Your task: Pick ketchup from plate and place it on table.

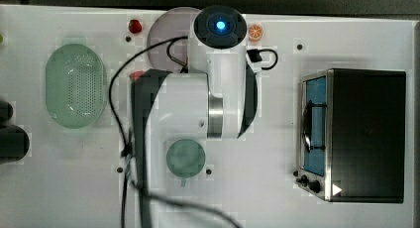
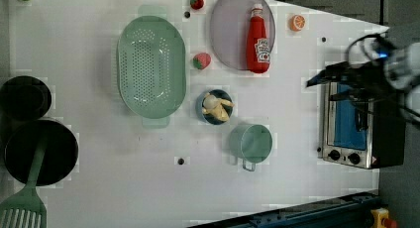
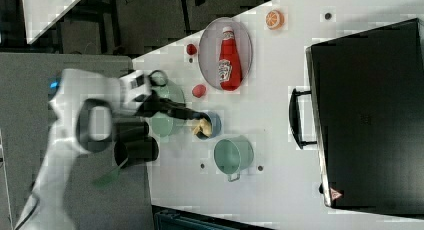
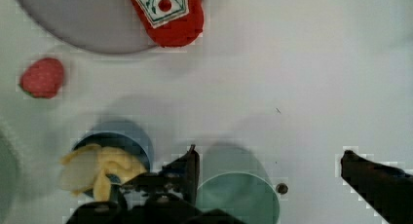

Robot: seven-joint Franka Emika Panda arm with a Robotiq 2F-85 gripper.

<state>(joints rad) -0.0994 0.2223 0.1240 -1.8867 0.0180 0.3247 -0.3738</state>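
Approach step: jaws (image 4: 268, 170) spread wide and empty above the green cup (image 4: 238, 197), ketchup bottle (image 2: 258, 39) lying on the plate (image 2: 225, 32) well ahead, so next they travel over and drop around it.

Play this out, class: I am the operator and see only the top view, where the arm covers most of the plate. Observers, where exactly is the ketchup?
Observer: In the left view the ketchup lies flat on the plate, with its cap toward the left view's top.
Operator: Is the gripper ready to take it?
Observer: In the wrist view the gripper is open and empty, with the green cup below it, not the ketchup.
Operator: Is the arm hiding anything else from me?
Observer: Yes. In the left view a blue bowl holding a yellow item sits between the plate and the green cup.
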